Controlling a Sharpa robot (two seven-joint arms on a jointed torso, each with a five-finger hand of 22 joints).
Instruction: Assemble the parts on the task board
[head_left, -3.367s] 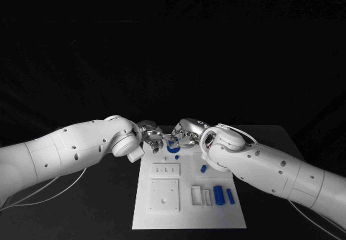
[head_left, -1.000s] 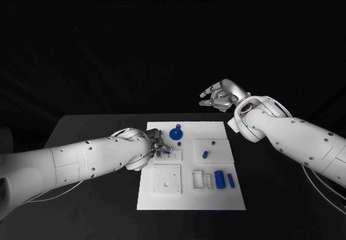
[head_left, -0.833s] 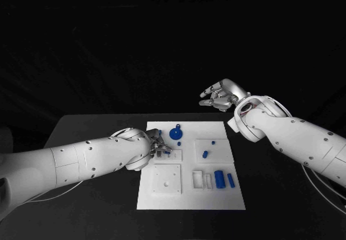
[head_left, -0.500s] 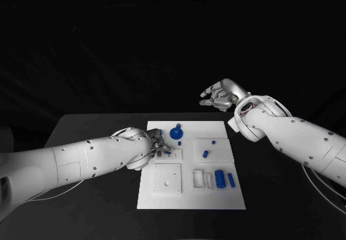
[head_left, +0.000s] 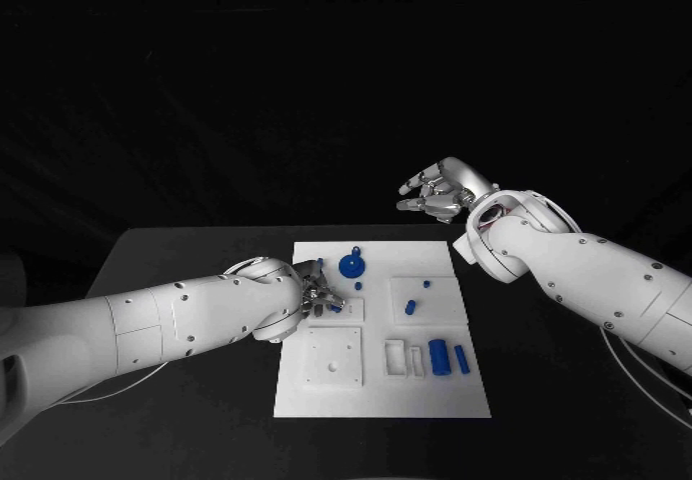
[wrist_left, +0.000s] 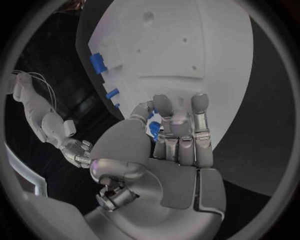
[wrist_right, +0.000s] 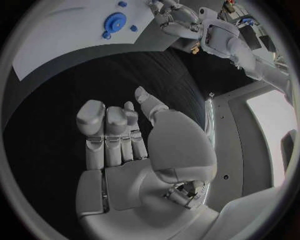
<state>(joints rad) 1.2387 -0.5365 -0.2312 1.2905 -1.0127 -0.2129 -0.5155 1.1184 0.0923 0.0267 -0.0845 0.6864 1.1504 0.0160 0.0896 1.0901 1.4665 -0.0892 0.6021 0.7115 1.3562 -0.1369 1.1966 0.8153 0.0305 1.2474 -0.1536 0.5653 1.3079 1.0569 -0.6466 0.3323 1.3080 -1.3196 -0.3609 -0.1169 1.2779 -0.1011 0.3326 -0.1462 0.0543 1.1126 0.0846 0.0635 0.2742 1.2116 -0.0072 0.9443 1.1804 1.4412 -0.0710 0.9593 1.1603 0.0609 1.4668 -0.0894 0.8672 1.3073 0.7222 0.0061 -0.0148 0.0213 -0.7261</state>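
Black tabletop and a dark backdrop framed the white task board, which lay in the middle with its long axis running away from the robot. At the left, the left hand was low over the board's small slotted plate, fingers curled together; the left wrist view showed a small blue part pinched at the fingertips. Just right of that hand sat the round blue knob and a small blue peg, then a blue pin, with two blue cylinders nearer the robot. Farthest right, the right hand hung high beyond the board's far edge, fingers loosely curled and holding nothing. The left hand was clearly nearer; its seat probably lay directly beneath it.
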